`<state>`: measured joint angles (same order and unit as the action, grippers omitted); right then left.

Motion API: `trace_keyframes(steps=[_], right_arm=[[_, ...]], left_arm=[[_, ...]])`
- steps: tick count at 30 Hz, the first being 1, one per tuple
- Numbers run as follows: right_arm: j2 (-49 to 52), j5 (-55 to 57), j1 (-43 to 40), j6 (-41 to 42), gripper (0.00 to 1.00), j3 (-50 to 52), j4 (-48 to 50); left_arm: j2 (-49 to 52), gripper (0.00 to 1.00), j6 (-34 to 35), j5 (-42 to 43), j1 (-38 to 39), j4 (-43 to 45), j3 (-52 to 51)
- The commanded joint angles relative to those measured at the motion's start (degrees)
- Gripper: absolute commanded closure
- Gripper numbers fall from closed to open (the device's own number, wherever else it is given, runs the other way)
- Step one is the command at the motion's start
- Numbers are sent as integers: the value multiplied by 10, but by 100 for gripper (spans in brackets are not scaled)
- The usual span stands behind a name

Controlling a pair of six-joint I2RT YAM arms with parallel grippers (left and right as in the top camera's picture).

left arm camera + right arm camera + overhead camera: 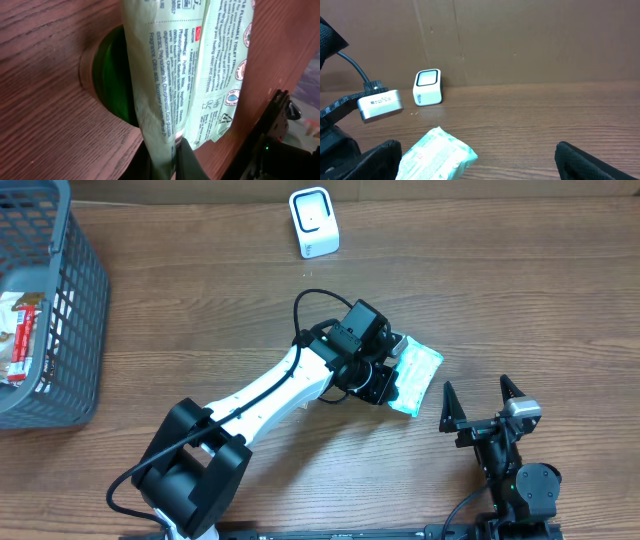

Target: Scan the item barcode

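The left hand (392,382) is clamped on one edge of the pack (420,368), mid-tabletop (200,310), well short of the scanner (313,222). It looks soft, light and crinkly (likely to sag and slip), so I'd grip the seam. The right hand (478,402) gapes wide, idle.

The pack of wipes (422,372) sits between the fingers of the left claw (395,380) and sticks out to its right. The right claw (477,385) is just right of the pack, not touching it. The scanner (313,222) stands on the table (200,300), far in front of the left claw and a bit to its left. The basket (85,290) is far off to the left claw's left, with packets (20,335) in it.
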<state>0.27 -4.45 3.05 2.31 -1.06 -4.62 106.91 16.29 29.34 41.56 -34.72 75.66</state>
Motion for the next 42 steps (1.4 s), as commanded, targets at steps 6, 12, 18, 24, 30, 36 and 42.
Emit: trace_keyframes(steps=[6,12,18,24,30,36,42], right_arm=[[-1,5,-1,-3,0,6,2],[-1,5,-1,-3,0,6,2],[-1,5,-1,-3,0,6,2],[-1,5,-1,-3,0,6,2],[-1,5,-1,-3,0,6,2],[-1,5,-1,-3,0,6,2],[-1,5,-1,-3,0,6,2]], left_arm=[[1,96,-18,134,-28,22,-6],[1,96,-22,236,-56,52,-6],[1,96,-22,292,-82,63,-5],[1,96,-59,255,-83,14,-5],[1,96,-118,177,-83,-73,-5],[1,96,-138,134,-83,-97,-5],[1,96,-130,-6,-83,-102,-5]])
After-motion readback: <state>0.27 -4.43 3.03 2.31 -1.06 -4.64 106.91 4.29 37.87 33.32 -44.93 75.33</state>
